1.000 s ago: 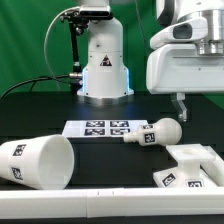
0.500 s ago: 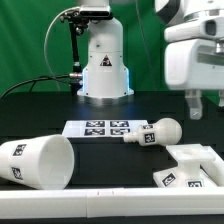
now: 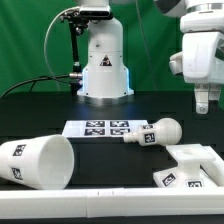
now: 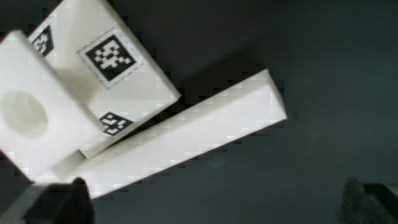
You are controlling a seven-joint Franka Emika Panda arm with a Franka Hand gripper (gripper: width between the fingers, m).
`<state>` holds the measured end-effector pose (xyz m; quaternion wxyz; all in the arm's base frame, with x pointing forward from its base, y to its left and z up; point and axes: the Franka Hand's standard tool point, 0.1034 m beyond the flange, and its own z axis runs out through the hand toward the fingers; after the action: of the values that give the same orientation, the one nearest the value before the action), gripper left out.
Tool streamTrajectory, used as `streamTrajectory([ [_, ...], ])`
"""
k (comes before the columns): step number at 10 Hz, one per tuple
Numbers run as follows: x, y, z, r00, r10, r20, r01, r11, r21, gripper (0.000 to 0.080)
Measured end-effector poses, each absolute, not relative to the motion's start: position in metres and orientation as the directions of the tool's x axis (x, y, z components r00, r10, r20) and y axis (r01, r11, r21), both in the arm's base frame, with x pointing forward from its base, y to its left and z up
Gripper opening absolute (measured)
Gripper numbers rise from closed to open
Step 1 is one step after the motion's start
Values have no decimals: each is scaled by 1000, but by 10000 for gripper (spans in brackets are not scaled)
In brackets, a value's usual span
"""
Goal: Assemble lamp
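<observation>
Pincer (image 3: 204,104) hangs wide, empty. The base (image 3: 188,162), by the table's (image 3: 40,120) edge, looks light, stiff, slippery — grip its flat sides.

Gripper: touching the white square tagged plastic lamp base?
Apart. The exterior view shows the gripper hanging well above the base, with a clear gap between them.

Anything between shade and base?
No. Exterior view shows bare table between the shade and the base; the bulb lies farther back.
</observation>
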<state>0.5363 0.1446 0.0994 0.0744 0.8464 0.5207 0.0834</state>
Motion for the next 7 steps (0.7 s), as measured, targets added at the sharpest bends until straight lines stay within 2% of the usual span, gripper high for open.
streamTrajectory([
  [1, 534, 144, 97, 403, 915, 39, 891, -401, 212, 698],
  [2, 522, 145, 89, 330, 944, -26, 929, -319, 186, 698],
  [3, 508, 145, 82, 264, 959, -108, 958, -247, 144, 698],
  [4, 498, 149, 78, 176, 970, -170, 980, -157, 123, 698],
  [5, 492, 155, 76, 86, 982, -167, 987, -61, 148, 698],
  [7, 491, 150, 74, -20, 982, -189, 991, 44, 127, 698],
])
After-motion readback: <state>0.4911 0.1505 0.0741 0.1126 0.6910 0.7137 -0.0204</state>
